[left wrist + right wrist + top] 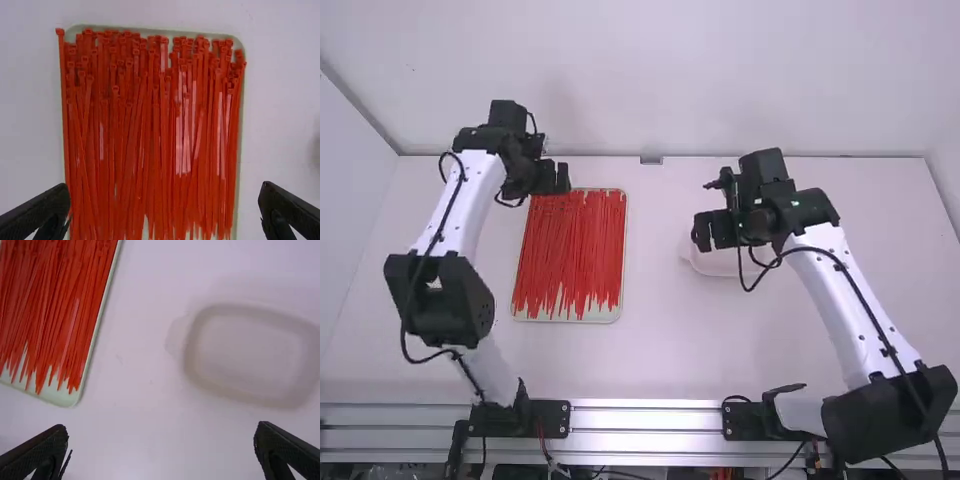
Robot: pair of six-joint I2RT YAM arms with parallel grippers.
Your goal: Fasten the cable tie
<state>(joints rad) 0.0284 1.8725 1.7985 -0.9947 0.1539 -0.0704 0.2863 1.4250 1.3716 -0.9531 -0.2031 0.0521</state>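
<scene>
Lying in a thick heap on a pale tray [566,319], left of the table's [660,330] middle: the red cable ties [570,255], all loose and straight, packed side by side along the tray's length. Heads gathered at one end, pointed tails fanned out at the other, the tips stopping short of the rim.

Hanging over the far end of that tray: the left gripper [548,180], its black fingers [37,215] spread wide on either side of the heap, clamping nothing. Hard to say from above whether raised clear of the ties or just brushing them; in the left wrist view, apparently above them.

Set well apart from the tray, right of the middle: a shallow white container [235,390] with rounded corners, open side up, resting flat on the table. Poised directly over it: the right gripper [715,228], fingers [287,450] likewise held far apart and gripping nothing. Between tray and container, bare white tabletop.
</scene>
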